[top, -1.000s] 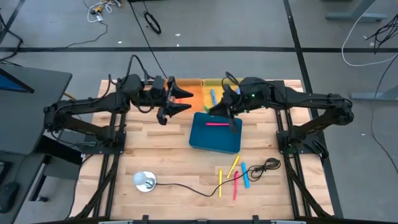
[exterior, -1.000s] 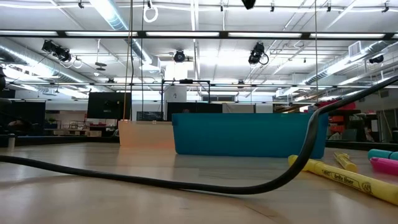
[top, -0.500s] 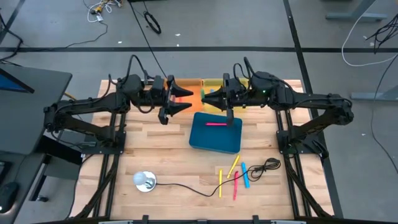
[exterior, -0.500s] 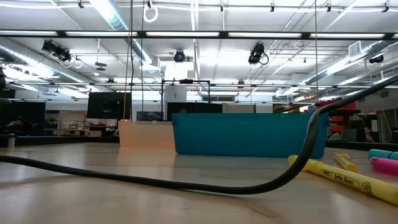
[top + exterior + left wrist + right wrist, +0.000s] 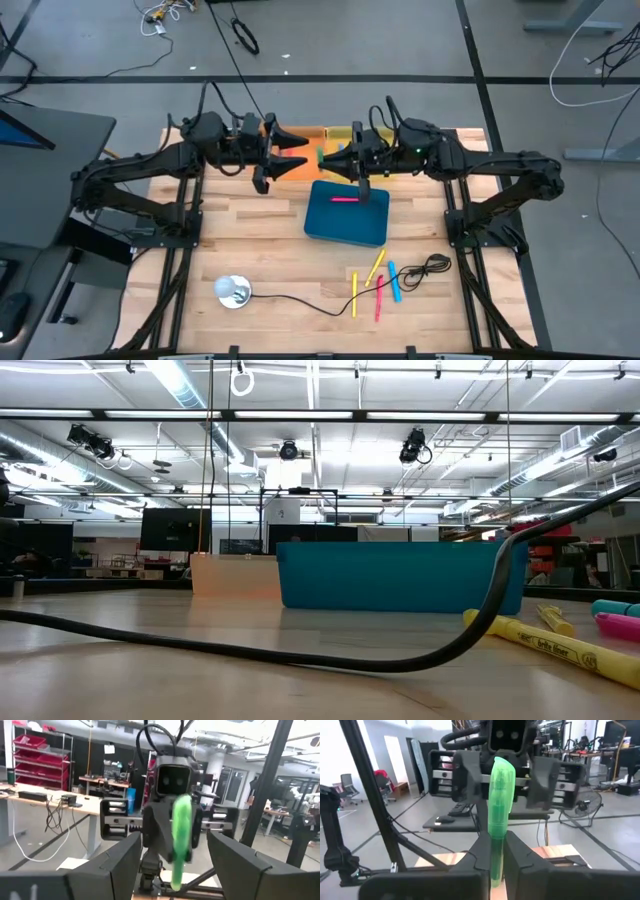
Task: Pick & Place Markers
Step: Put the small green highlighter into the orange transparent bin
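Two end effectors face each other tip to tip above the far middle of the table (image 5: 250, 250), roughly 12 o'clock from the teal bin (image 5: 346, 214). Right end effector (image 5: 325, 158) is pinching a green marker (image 5: 498, 820) between its fingers (image 5: 520, 855), marker held upright. Left end effector (image 5: 300, 152) sits just short of it, fingers (image 5: 235, 860) spread wide on either side of the marker, not touching it as far as the left wrist view shows. One pink marker (image 5: 347, 199) lies inside the teal bin near its far edge. Five or so loose markers (image 5: 378, 280) in yellow, pink and blue lie on the table at 6 o'clock from the bin, beside a black cable (image 5: 300, 300) that runs across to a small round silver object (image 5: 232, 291) at 7 o'clock. Orange tray (image 5: 305, 160) and yellow tray (image 5: 345, 135) sit at the far edge under the arms; contents hard to tell.
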### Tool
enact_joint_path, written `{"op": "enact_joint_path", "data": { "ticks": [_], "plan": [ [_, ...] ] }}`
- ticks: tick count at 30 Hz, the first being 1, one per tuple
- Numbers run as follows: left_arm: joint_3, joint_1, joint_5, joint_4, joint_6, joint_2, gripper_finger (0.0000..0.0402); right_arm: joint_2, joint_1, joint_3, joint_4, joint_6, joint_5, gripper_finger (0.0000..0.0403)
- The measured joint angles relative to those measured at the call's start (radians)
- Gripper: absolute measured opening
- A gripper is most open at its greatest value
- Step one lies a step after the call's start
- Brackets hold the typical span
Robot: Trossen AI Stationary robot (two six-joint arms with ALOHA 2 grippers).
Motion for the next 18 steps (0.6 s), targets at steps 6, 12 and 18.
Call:
{"op": "enact_joint_path", "data": {
  "ticks": [6,12,18],
  "plan": [
    [0.004,-0.012,0.000,-0.012,-0.003,0.020,0.0236,0.030,0.020,0.000,0.045,-0.003,0.000,0.0013],
    [0.004,-0.043,-0.025,0.008,0.020,0.041,0.0236,0.032,0.024,0.000,0.057,-0.005,-0.003,0.0013],
    [0.004,-0.054,0.001,0.048,0.015,0.058,0.0236,0.033,0.024,0.000,0.064,-0.002,-0.025,0.0013]
  ]
}}
